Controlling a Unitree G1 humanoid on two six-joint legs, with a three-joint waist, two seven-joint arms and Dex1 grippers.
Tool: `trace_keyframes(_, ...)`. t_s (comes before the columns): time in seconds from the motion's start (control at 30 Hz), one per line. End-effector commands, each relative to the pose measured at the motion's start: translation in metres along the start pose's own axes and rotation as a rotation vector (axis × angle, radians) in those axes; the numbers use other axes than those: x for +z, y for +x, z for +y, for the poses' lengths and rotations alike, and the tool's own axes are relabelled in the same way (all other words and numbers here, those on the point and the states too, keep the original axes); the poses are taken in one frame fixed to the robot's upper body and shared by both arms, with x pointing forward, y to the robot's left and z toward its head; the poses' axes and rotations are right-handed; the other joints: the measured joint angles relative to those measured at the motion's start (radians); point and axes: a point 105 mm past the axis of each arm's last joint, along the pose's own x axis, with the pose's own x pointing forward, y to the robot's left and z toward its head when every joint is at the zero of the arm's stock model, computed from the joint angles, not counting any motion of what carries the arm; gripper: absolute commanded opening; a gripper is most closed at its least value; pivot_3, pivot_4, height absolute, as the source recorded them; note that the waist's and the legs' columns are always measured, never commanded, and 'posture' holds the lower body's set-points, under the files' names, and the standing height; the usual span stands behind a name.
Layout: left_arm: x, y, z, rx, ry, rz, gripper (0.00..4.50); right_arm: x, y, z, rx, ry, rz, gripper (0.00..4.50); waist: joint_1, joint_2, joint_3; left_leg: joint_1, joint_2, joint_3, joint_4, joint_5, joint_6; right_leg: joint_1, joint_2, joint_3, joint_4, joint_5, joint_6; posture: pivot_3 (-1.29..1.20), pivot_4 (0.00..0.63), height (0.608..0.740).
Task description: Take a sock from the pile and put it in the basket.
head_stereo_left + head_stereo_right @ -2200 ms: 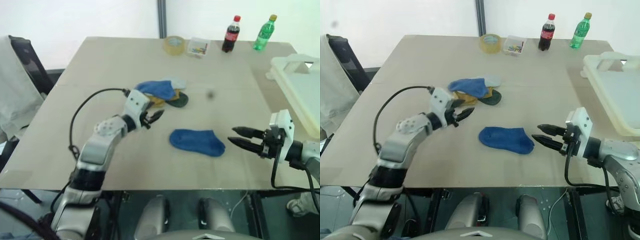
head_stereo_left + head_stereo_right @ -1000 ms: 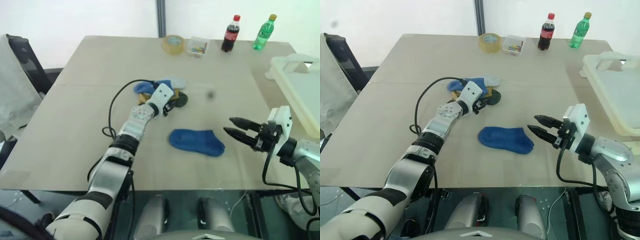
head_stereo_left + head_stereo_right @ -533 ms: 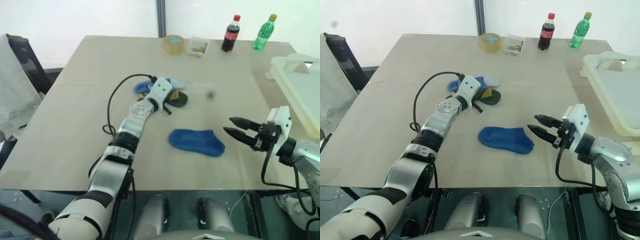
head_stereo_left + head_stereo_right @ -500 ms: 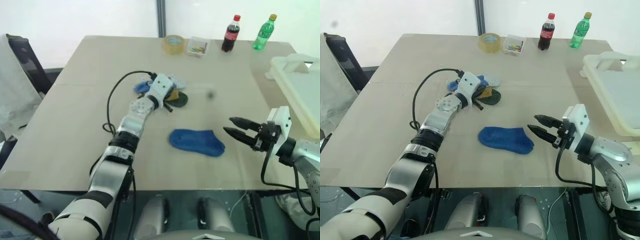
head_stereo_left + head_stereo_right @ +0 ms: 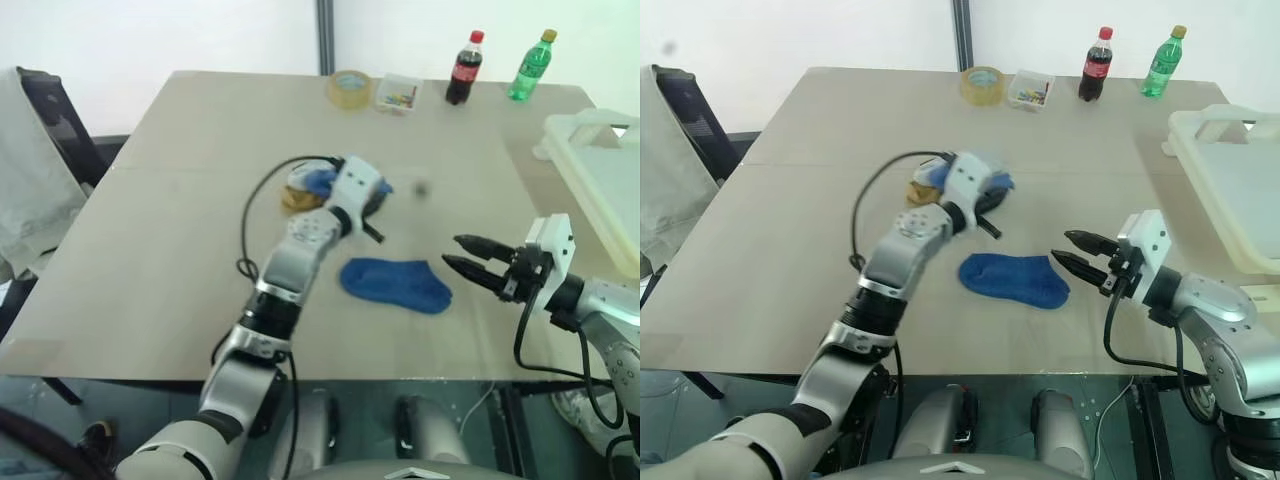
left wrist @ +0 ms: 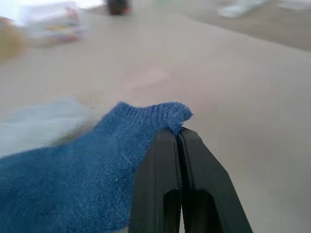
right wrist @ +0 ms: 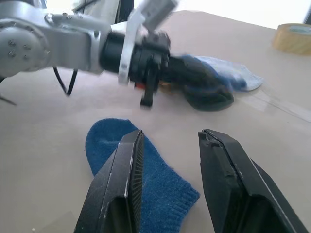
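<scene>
Blue sock (image 6: 73, 174) cuff pinched in left hand (image 6: 179, 141), pointing toward bottles

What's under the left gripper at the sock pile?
The left gripper, shut, pinches a blue sock's cuff. Mustard and pale socks peek beside it; a dark green one shows below the gripper.

This is looking like a plain test room or lab rather than a home. A large beige laminate table (image 5: 200, 130) is standing against bare white walls. At its far edge a yellowish roll of tape (image 5: 348, 87), a small clear plastic box of coloured bits (image 5: 397, 93), a dark cola bottle (image 5: 462, 68) and a green soda bottle (image 5: 528, 65) are lining up. A black chair draped with pale cloth (image 5: 40, 160) is sitting beside the table.
</scene>
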Motion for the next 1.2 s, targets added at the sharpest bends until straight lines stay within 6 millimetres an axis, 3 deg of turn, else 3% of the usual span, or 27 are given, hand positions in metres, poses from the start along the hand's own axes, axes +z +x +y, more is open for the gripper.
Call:
trace_keyframes(0.03,0.016,0.001,-0.015,-0.019,-0.009,-0.039,0.06,0.005,-0.001,-0.001,0.006,-0.03,-0.022,1.83,-0.002,0.0,0.0,0.0,0.0,0.0,0.0,0.0,0.0,0.0,0.0,0.0,0.0,0.0,0.0,0.0,0.15,0.74)
trace_keyframes(0.13,0.017,0.003,-0.021,-0.028,-0.056,-0.046,0.69,0.005,-0.001,-0.003,0.009,-0.034,-0.015,1.83,-0.008,0.0,0.0,0.002,0.001,0.001,0.0,0.0,0.0,0.0,0.002,0.001,0.001,0.0,0.0,0.0,0.15,0.74)
trace_keyframes(0.33,0.026,0.002,-0.027,-0.048,-0.04,-0.086,3.6,0.004,-0.001,-0.008,0.021,-0.042,0.001,1.83,-0.003,0.0,0.0,0.002,0.001,0.001,0.0,0.0,0.0,0.0,0.001,0.001,0.001,0.0,0.0,0.0,0.15,0.74)
trace_keyframes(0.5,0.051,-0.007,-0.011,-0.026,-0.086,-0.167,3.6,0.002,0.004,-0.014,0.029,-0.049,0.018,1.83,-0.003,0.0,0.0,0.001,0.001,0.0,0.0,0.0,0.0,0.0,0.001,0.001,0.0,0.0,0.0,0.0,0.15,0.74)
trace_keyframes(0.6,0.061,-0.014,-0.002,-0.03,-0.326,-0.226,3.6,0.002,0.006,-0.019,0.02,-0.046,0.036,1.83,-0.003,0.0,0.0,0.001,0.001,0.0,0.0,0.0,0.0,0.0,0.001,0.001,0.001,0.0,0.0,0.0,0.15,0.74)
trace_keyframes(0.67,0.051,-0.016,-0.003,-0.059,-0.453,-0.2,3.6,-0.001,0.008,-0.021,0.012,-0.041,0.055,1.83,-0.003,0.0,0.0,0.001,0.001,0.0,0.0,0.0,0.0,0.0,0.001,0.001,0.0,0.0,0.0,0.0,0.15,0.74)
trace_keyframes(0.77,0.028,-0.018,-0.012,-0.092,-0.401,-0.101,3.6,-0.007,0.013,-0.023,-0.006,-0.027,0.086,1.83,-0.004,0.0,0.0,0.001,0.001,0.0,0.0,0.0,0.0,0.0,0.001,0.001,0.001,0.0,0.0,0.0,0.15,0.74)
trace_keyframes(0.83,0.027,-0.02,-0.019,-0.138,-0.428,-0.098,3.6,-0.011,0.016,-0.023,-0.021,-0.011,0.095,1.83,-0.004,0.0,0.0,0.001,0.0,0.0,0.0,0.0,0.0,0.0,0.002,0.001,0.001,0.0,0.0,0.0,0.15,0.74)
trace_keyframes(0.93,0.046,-0.028,0.011,-0.043,-0.425,-0.211,3.6,-0.025,0.025,-0.03,-0.093,0.027,0.14,1.83,-0.003,0.0,0.0,0.001,0.0,0.0,0.0,0.0,0.0,0.0,0.001,0.001,0.001,0.0,0.0,0.0,0.15,0.74)
trace_keyframes(1.07,0.038,-0.036,0.063,0.138,-0.304,-0.182,3.6,-0.04,0.032,-0.045,-0.203,0.111,0.176,1.83,-0.007,0.001,-0.001,0.002,0.0,0.001,0.001,0.001,-0.001,0.0,0.002,0.001,0.002,0.0,-0.001,0.0,0.15,0.74)
trace_keyframes(1.2,0.026,-0.061,0.112,0.27,-0.261,-0.143,3.69,-0.047,0.035,-0.055,-0.277,0.121,0.188,3.11,-0.007,0.002,-0.001,0.002,-0.001,0.001,-0.001,0.001,-0.002,-0.001,0.003,0.001,0.002,0.0,-0.001,0.0,0.15,0.74)
